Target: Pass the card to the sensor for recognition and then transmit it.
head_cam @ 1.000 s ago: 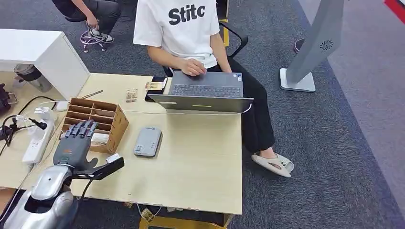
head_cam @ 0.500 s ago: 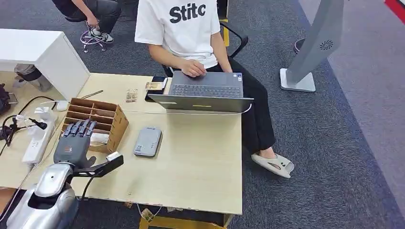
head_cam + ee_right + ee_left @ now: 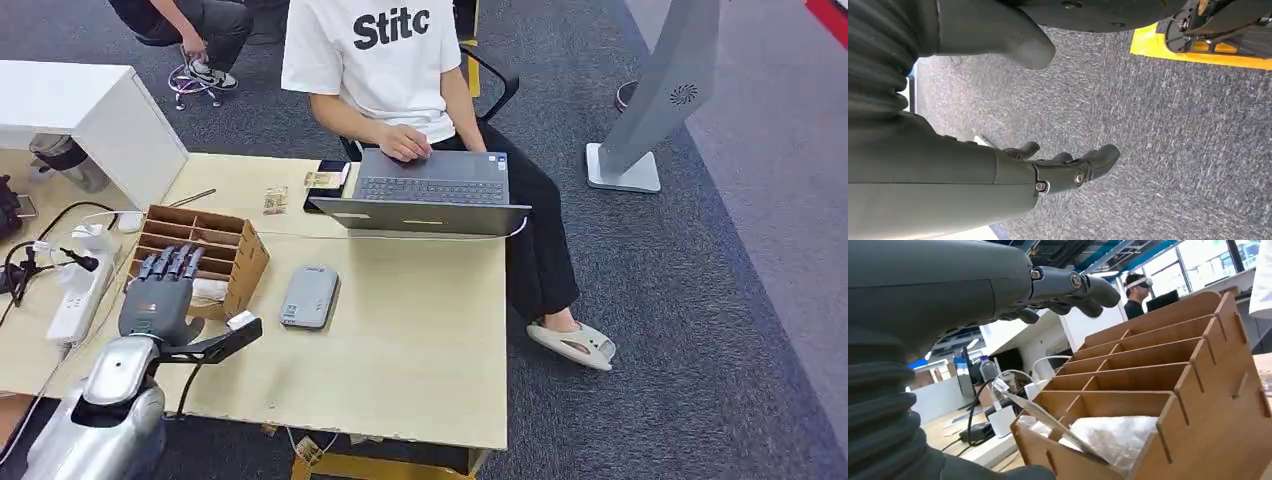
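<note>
A wooden slotted organizer (image 3: 230, 250) stands at the table's left. A white card (image 3: 209, 289) lies in its nearest slot; in the left wrist view the card (image 3: 1048, 421) leans thin and tilted over crumpled white plastic (image 3: 1113, 435). My left hand (image 3: 160, 295) hovers just in front of that slot, fingers (image 3: 1083, 290) stretched toward the organizer, thumb spread to the right, holding nothing. The grey sensor pad (image 3: 309, 297) lies flat on the table right of the organizer. My right hand (image 3: 1063, 170) hangs over the carpet, fingers loosely apart and empty.
A person in a white shirt (image 3: 380, 50) rests a hand on a grey laptop (image 3: 430, 195) at the table's far edge. A white power strip (image 3: 75, 295) and cables lie left of my hand. A phone and small items (image 3: 325, 180) sit by the laptop.
My left hand has crept slightly forward and right toward the organizer's nearest slot. The card, sensor and laptop stay where they were.
</note>
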Robot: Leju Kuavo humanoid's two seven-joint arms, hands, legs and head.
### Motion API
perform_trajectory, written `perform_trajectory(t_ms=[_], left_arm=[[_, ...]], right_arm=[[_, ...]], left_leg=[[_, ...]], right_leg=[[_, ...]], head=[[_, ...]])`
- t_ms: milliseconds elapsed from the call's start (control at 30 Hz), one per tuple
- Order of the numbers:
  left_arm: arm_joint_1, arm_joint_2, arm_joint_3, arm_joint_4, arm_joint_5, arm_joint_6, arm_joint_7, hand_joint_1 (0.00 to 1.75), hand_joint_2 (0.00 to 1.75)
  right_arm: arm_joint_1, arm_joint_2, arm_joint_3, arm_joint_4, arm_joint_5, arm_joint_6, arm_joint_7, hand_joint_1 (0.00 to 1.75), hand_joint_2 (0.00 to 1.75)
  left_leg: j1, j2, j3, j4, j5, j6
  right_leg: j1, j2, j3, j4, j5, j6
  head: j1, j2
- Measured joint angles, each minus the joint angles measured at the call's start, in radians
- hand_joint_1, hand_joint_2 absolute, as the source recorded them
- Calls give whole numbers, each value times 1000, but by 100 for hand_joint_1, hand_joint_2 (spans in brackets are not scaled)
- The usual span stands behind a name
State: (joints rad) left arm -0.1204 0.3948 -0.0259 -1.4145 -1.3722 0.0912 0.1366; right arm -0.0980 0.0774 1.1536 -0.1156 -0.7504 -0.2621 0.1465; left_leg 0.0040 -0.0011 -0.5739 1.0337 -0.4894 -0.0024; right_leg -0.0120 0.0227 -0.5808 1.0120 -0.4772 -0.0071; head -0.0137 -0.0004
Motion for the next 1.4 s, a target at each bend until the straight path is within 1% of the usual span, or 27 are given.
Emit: perform_trajectory(t_ms=[33,67,100,133,167,200,233,267,300,367,400,433,600,900,1000,1167,1267,1400], left_arm=[[-1,-3,0,3,-1,5,-1,75,175],[-3,-5,0,6,-3,8,-1,79,175],[-4,-8,0,9,-5,8,-1,87,175],[-6,-10,0,12,-7,8,-1,108,175],[-7,-12,0,15,-8,7,-2,108,175],[-8,-14,0,19,-10,6,-2,140,175],[-9,-17,0,23,-11,4,-2,150,175],[-10,-18,0,26,-13,0,-2,150,175],[-10,-18,0,29,-15,-8,-2,155,175],[-10,-18,0,35,-17,-23,0,157,175],[-10,-18,0,36,-18,-31,1,168,175],[-12,-18,0,38,-21,-39,6,173,175],[-36,-16,0,59,-32,-70,19,175,175],[-59,-10,0,88,-36,-69,23,175,175],[-60,-10,0,92,-43,-48,24,175,175],[-60,-13,0,92,-47,20,26,175,175],[-59,-17,11,77,-3,81,8,175,175],[-61,-19,43,26,51,131,-19,175,175]], right_arm=[[0,0,1,0,0,0,0,0,175],[0,0,1,0,0,0,0,0,175],[0,0,1,0,0,0,0,0,175],[0,0,2,0,0,0,0,0,175],[0,0,2,0,0,0,0,0,175],[0,0,4,0,0,0,0,0,175],[0,0,5,0,0,0,0,0,175],[0,0,5,0,0,0,0,0,175],[0,0,5,0,-2,0,1,0,175],[0,0,6,0,-5,0,3,0,175],[0,0,6,0,-5,0,3,0,175],[-1,0,6,0,-5,0,3,0,175],[-2,0,11,3,-8,2,6,0,175],[-2,0,18,3,-11,2,7,0,175],[-2,0,21,3,-14,2,4,0,175],[-2,0,21,3,-18,-8,-1,0,175],[0,3,22,3,-24,-24,0,0,175],[0,4,23,3,-26,-28,0,0,175]], left_leg=[[0,0,0,0,0,0],[0,0,0,0,0,0],[0,0,0,0,0,0],[0,0,0,0,0,0],[0,0,0,0,0,0],[0,0,0,0,0,0],[0,0,0,0,0,0],[0,0,0,0,0,0],[0,0,0,0,0,0],[0,0,0,0,0,0],[0,0,0,0,0,0],[0,0,0,0,0,0],[0,0,0,0,0,0],[0,1,1,0,0,0],[0,1,1,0,0,0],[1,1,1,0,0,0],[1,1,0,0,0,0],[1,1,0,0,0,0]], right_leg=[[0,0,0,0,0,0],[0,0,0,0,0,0],[0,0,0,0,0,0],[0,0,0,0,0,0],[0,0,0,0,0,0],[0,0,0,0,0,0],[0,0,0,0,0,0],[0,0,0,0,0,0],[0,0,0,0,0,0],[0,0,0,0,0,0],[0,0,0,0,0,0],[0,0,0,0,0,0],[0,0,0,0,0,0],[0,1,0,0,0,0],[0,1,0,0,0,0],[1,1,0,0,0,-1],[1,1,0,0,0,-1],[1,1,0,0,0,-1]], head=[[0,0],[0,0],[0,0],[0,0],[0,0],[0,0],[0,0],[0,0],[0,0],[0,0],[0,0],[0,0],[0,0],[0,0],[0,0],[0,0],[0,0],[0,0]])
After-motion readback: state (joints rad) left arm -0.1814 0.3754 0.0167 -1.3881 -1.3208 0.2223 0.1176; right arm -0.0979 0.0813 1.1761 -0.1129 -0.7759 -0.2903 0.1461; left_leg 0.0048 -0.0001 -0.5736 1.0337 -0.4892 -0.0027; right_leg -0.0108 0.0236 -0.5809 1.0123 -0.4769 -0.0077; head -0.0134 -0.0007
